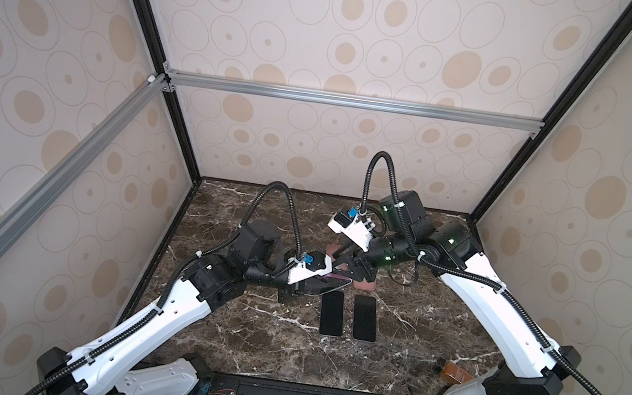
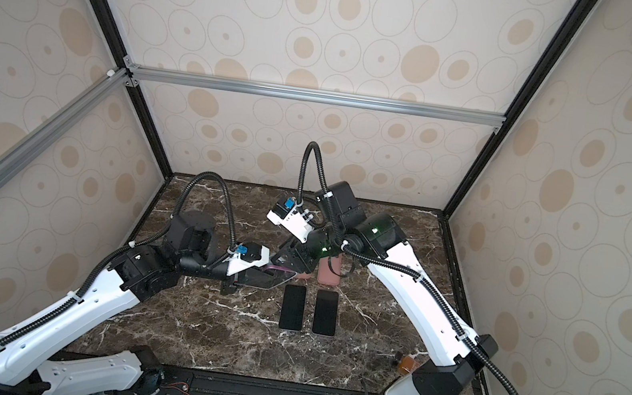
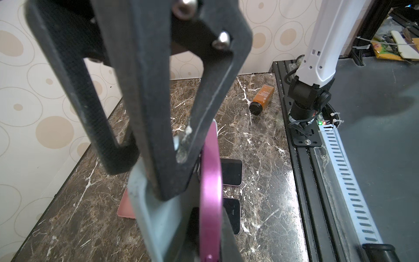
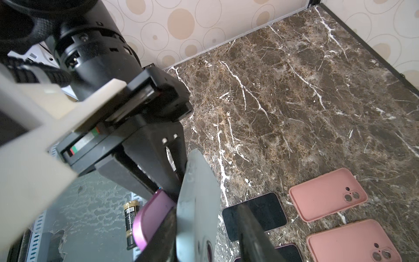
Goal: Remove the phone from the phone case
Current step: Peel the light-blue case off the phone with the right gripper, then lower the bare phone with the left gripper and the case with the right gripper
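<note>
A purple phone (image 3: 210,192) is held off the table, its grey phone case (image 3: 156,215) peeled away from one side. My left gripper (image 3: 210,249) is shut on the phone's thin body. In the top right view the pair hangs left of centre (image 1: 329,286) (image 2: 273,280). My right gripper (image 4: 204,226) straddles the phone case (image 4: 197,204). One finger is wedged between the case and the phone (image 4: 149,217). The other finger (image 4: 251,233) stands outside the case with a gap showing, so the gripper is open.
Two black phones (image 1: 332,313) (image 1: 365,318) lie face up mid-table. Two pink cases (image 4: 326,195) (image 4: 351,240) lie just behind them. An orange bottle (image 3: 263,97) lies near the right arm's base. A dark jar (image 4: 130,217) lies past the front edge.
</note>
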Motion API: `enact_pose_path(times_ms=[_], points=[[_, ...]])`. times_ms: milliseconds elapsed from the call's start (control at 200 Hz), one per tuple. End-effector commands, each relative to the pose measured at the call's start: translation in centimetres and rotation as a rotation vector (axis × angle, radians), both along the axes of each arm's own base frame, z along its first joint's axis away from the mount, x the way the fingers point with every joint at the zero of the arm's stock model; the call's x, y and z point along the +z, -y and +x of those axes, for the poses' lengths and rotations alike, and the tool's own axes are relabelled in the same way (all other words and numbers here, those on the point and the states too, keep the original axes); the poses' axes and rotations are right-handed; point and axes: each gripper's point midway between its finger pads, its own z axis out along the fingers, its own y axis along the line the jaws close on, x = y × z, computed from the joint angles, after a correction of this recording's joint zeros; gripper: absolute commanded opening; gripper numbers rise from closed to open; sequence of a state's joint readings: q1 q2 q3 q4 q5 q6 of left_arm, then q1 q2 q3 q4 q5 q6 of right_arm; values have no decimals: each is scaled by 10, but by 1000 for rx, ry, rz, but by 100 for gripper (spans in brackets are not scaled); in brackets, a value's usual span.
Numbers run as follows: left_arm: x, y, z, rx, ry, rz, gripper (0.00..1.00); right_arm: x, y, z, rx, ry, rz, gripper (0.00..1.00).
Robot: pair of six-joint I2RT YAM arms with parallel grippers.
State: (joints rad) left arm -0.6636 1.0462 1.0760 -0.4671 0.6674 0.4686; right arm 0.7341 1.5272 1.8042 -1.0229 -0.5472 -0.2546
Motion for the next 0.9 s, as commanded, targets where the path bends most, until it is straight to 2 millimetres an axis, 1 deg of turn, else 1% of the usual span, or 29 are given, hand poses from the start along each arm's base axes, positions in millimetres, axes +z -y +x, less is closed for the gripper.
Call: enact_pose_path(times_ms=[0,140,275,335,435,515,565,655,710,770,835,895], points=[[60,2,-2,-14,192,-150,0,-22,13,-17,19,-75,-78,41],[61,2,1,1,193,-154,0,-17,5,-21,33,-129,-32,34],[62,0,1,8,196,-155,0,-14,3,-16,1,-132,-14,24],[61,0,1,10,195,-153,0,-12,3,-13,-18,-141,1,22],[59,0,-1,0,188,-149,0,-7,6,-1,-76,-190,48,19],[59,1,-8,-37,180,-156,0,0,11,13,-145,-230,100,17],[62,3,-17,-84,169,-173,0,3,14,24,-201,-250,136,17],[76,6,-40,-198,157,-236,0,6,22,41,-281,-268,186,16],[82,5,-47,-223,157,-256,0,7,26,49,-320,-262,202,15],[84,4,-48,-224,159,-262,0,8,31,56,-355,-233,211,12],[83,2,-47,-204,165,-267,0,7,37,62,-396,-191,209,12],[81,-1,-42,-161,169,-272,0,3,44,66,-434,-145,193,11]])
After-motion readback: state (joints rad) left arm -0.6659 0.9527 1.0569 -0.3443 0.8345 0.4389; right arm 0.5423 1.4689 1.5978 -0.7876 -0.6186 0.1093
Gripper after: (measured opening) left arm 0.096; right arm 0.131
